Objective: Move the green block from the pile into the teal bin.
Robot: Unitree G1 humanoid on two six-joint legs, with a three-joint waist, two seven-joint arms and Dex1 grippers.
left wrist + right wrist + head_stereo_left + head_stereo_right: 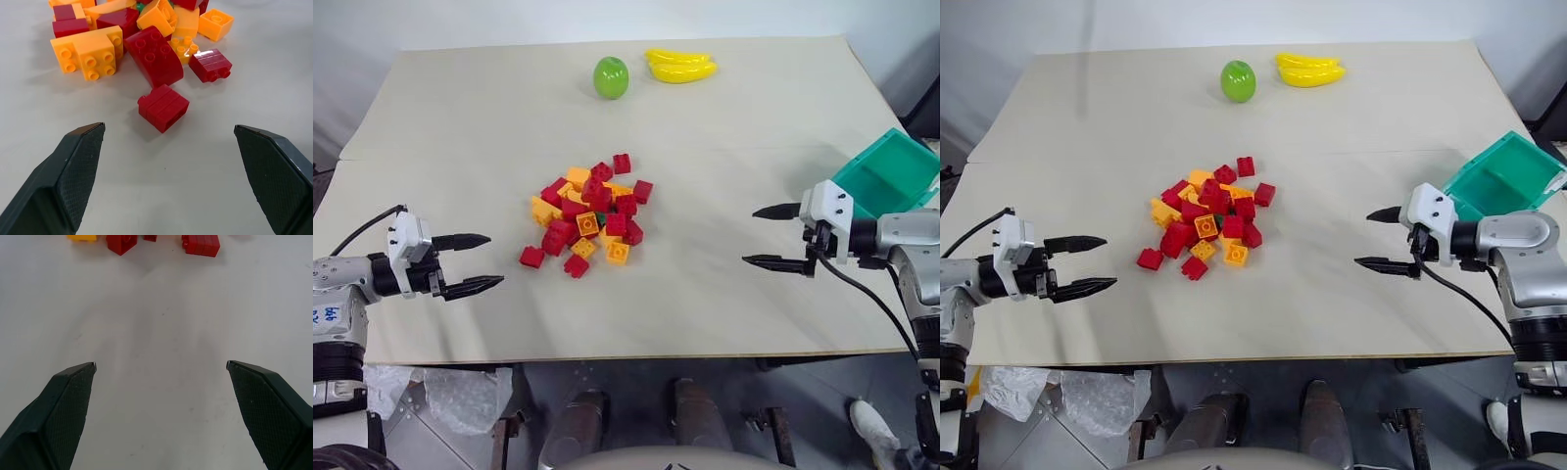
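No text, label, brand or number can be read with certainty; a small blue marking sits on the left arm's white casing (331, 315) at the near left, but it is illegible.

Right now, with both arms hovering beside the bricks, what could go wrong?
The green block sits buried mid-pile, barely showing between red and orange bricks, so wide-open fingers may grab or scatter neighbours. The green fruit could be mistaken for the target. The teal bin overhangs the table's edge beside the right gripper; a bump might tip it.
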